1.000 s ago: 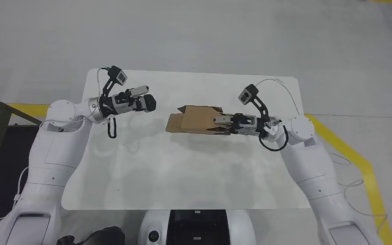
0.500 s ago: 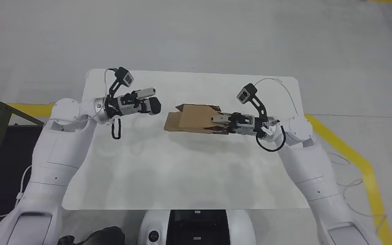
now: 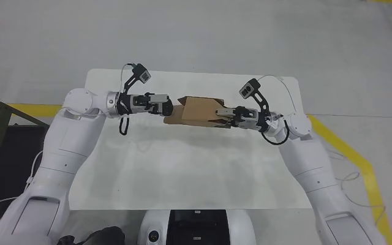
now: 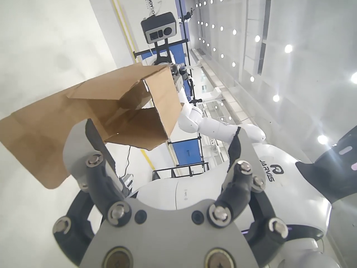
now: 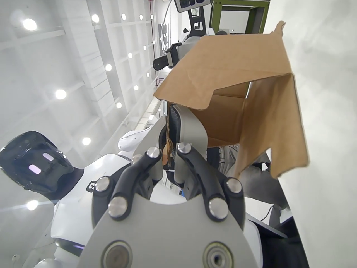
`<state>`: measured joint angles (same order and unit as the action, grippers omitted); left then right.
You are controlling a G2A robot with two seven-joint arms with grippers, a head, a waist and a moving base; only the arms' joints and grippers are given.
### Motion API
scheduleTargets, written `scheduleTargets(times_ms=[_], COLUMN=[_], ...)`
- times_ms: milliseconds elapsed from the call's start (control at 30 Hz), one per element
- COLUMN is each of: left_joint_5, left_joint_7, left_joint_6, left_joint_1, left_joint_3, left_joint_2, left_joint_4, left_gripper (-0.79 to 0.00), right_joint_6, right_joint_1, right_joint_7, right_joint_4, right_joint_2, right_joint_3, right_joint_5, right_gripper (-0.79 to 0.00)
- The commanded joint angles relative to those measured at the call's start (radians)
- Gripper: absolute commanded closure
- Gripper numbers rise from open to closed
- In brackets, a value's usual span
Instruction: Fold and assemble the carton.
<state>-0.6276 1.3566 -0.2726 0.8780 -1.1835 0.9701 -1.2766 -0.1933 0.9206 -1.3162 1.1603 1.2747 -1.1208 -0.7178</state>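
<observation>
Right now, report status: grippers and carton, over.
Right gripper shut on carton flap. Left gripper open at its other end. Held over table, partly opened, end flaps loose. Nothing in the way.

A lab hall: high spotlit ceiling (image 4: pixel 279 65), yellow floor tape (image 3: pixel 24 110), white table (image 3: pixel 184 177).

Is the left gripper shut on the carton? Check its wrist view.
No: the left gripper stands wide open, its fingers not pressed on the carton.

One brown carton (image 3: pixel 197 110) and one white table (image 3: pixel 184 177).
</observation>
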Motion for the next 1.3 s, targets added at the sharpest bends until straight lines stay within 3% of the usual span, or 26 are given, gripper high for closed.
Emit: scheduleTargets(times_ms=[0,467,1267], left_joint_5=[-0.019,-0.082,-0.128], left_joint_7=[0.012,0.096,0.13], left_joint_6=[0.013,0.103,0.028], left_joint_1=[-0.011,-0.09,-0.122], left_joint_3=[0.018,0.103,0.088], left_joint_2=[0.006,0.037,0.054], left_joint_4=[0.015,0.091,0.144], left_gripper=[-0.785,-0.785,-0.785], right_joint_6=[-0.008,-0.085,-0.046], right_joint_1=[-0.004,-0.023,-0.035], right_joint_7=[-0.017,-0.051,-0.089], right_joint_4=[-0.009,-0.069,-0.088], right_joint_2=[0.001,0.014,0.026], right_joint_3=[0.004,0.036,0.084], right_joint_5=[-0.01,-0.034,-0.037], right_gripper=[0.0,0.0,0.0])
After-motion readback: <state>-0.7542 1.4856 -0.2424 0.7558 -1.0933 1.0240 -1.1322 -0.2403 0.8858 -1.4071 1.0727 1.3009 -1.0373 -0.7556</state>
